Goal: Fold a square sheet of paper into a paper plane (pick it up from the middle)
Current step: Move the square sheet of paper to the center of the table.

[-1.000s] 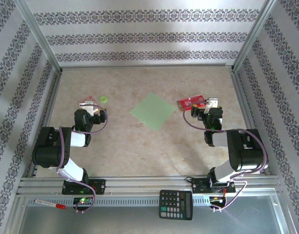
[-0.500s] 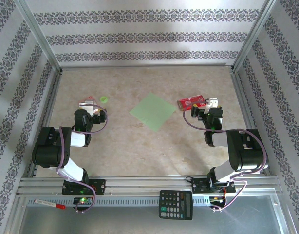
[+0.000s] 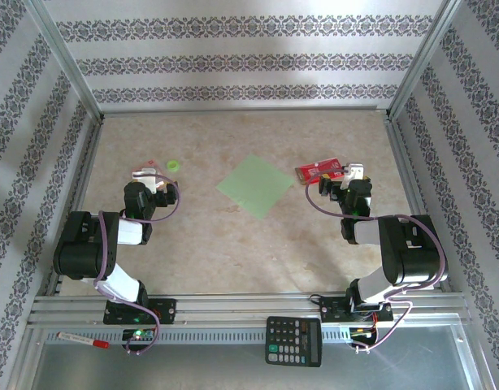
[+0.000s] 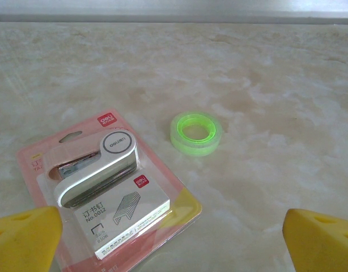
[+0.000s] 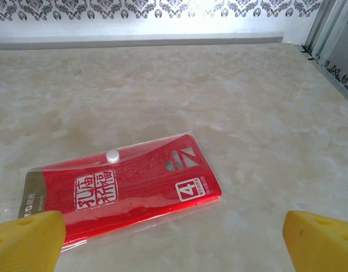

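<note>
Marbled bench [image 3: 233,252], patterned walls: nothing has shifted, square sheet of paper [image 3: 255,185] lies flat near the bench's middle, left gripper [image 3: 145,175] and right gripper [image 3: 355,174] both gaping, empty, well apart from it; folding not yet begun.

Marbled table [image 3: 233,244]: green paper sheet [image 3: 255,185], red packet [image 5: 128,198], tape ring [image 4: 196,148], stapler pack [image 4: 106,192].

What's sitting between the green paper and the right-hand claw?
A red packet, seen from the top camera, lies between the green sheet and the right gripper.
</note>
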You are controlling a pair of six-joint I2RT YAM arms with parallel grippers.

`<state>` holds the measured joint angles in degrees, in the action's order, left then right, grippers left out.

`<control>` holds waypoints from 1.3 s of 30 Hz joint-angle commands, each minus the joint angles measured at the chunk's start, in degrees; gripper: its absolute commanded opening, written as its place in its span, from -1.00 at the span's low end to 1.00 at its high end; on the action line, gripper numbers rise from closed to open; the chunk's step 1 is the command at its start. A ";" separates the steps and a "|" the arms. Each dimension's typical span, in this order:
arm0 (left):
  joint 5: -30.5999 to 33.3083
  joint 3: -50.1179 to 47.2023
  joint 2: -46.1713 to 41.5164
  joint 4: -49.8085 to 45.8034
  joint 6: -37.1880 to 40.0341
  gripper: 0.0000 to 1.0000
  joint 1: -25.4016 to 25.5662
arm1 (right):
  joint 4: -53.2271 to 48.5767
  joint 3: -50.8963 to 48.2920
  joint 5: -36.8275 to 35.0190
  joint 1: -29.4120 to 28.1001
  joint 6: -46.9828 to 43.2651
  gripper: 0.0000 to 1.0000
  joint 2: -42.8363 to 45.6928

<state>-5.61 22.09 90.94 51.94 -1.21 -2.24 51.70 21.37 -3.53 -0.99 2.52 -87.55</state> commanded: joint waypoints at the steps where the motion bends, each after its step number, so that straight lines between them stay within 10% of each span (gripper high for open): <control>1: -0.78 0.39 0.29 1.69 1.21 1.00 0.52 | 1.56 0.39 1.08 -0.06 -0.63 0.97 0.23; 9: 5.48 -0.42 -3.44 0.27 -1.27 1.00 0.37 | -7.76 1.88 -4.03 -0.77 0.01 0.96 8.70; 15: 20.47 6.63 -17.23 -26.28 -12.71 0.99 0.04 | -33.27 7.49 -9.35 2.85 13.77 0.96 29.57; 24: -1.69 19.91 -22.19 -59.05 -31.97 1.00 1.40 | -61.92 17.15 5.80 1.62 27.29 0.77 34.20; 33: 13.04 34.36 -16.96 -80.21 -27.89 1.00 11.37 | -86.06 31.65 -4.03 -5.47 24.85 0.96 22.78; 39: 8.53 26.71 -21.84 -71.32 -24.67 0.99 10.49 | -77.26 24.08 15.31 2.45 24.62 0.96 27.31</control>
<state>3.01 52.34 72.05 -19.92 -28.08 8.86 -26.83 48.36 2.37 -1.26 26.87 -62.48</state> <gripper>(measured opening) 0.997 0.982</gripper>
